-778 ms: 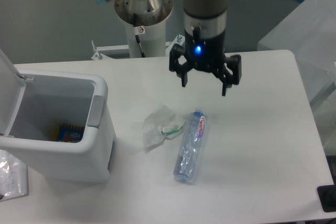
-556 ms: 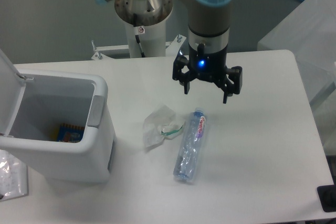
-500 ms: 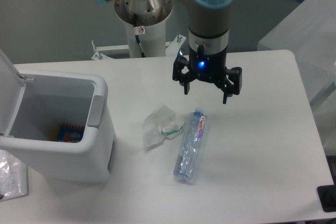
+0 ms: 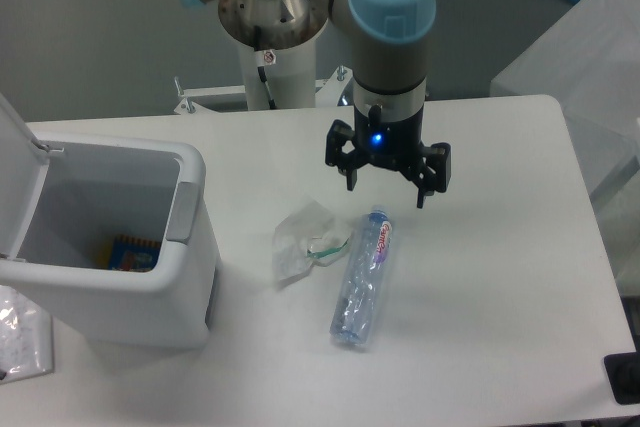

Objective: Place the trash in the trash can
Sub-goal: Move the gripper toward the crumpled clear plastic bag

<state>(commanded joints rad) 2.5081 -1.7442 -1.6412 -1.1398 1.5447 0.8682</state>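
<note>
A crushed clear plastic bottle (image 4: 363, 281) was seen lying on its side on the white table (image 4: 500, 277), its blue-capped end directed away from the camera and a white-pink label wrapped around the upper part of its body. Just to its left, touching or nearly touching it, a small crumpled clear wrapper (image 4: 305, 240) with a green bit at its right edge was laid flat on the table. The trash can (image 4: 110, 237), a white rectangular bin with rounded corners and a grey panel on the side facing the trash, was positioned at the left of the table, well apart from both pieces; its white lid was raised at the far left, and a blue and orange item (image 4: 133, 253) was visible on its floor. The arm was extended from its base at the rear of the table, with the wrist directed straight down and a blue light lit on the gripper body. The gripper (image 4: 386, 188) was held above the table with its two black fingers (image 4: 423, 183) spread wide and nothing between them. The capped end of the bottle was located just in front of and below the fingertips, without contact, and the wrapper lay below and to the side of the finger at the left of the view.
</note>
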